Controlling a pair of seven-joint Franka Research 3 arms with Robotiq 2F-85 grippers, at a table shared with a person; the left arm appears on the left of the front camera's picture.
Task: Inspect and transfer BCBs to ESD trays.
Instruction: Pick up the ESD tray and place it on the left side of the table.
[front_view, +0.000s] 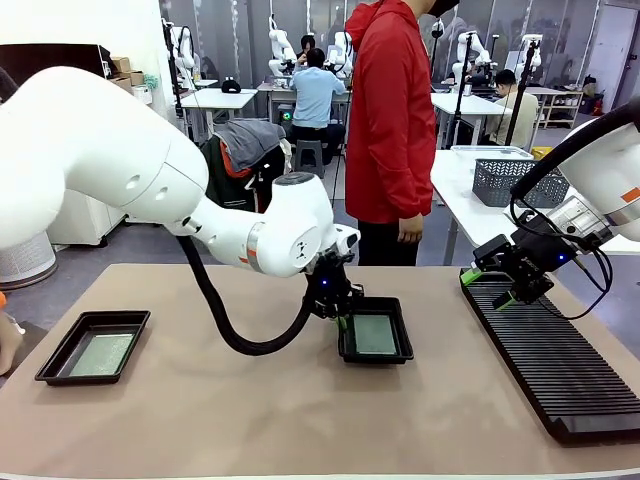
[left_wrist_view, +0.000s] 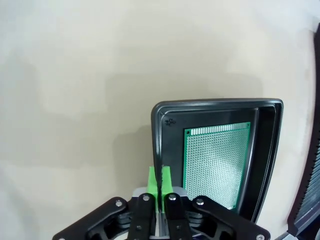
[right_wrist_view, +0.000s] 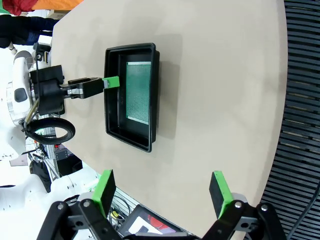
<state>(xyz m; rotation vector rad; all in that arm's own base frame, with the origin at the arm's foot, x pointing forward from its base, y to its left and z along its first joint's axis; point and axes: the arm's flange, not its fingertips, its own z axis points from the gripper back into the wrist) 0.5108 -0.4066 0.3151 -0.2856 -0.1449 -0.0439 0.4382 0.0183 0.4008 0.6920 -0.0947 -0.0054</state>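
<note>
While left gripper is pinching the middle tray rim at nine o'clock, right gripper is hanging open; the board inside is looking light, stiff, slippery, best edge-gripped.

1. The left gripper rises from the bottom edge, its green pads pressed together on the rim of a black ESD tray.
2. A green BCB lies flat on the tray's floor, toward the side away from the gripped rim.
3. The tray is held just above a beige table.
4. A black ribbed rack lies beyond the tray's far side, apart from it.
</note>
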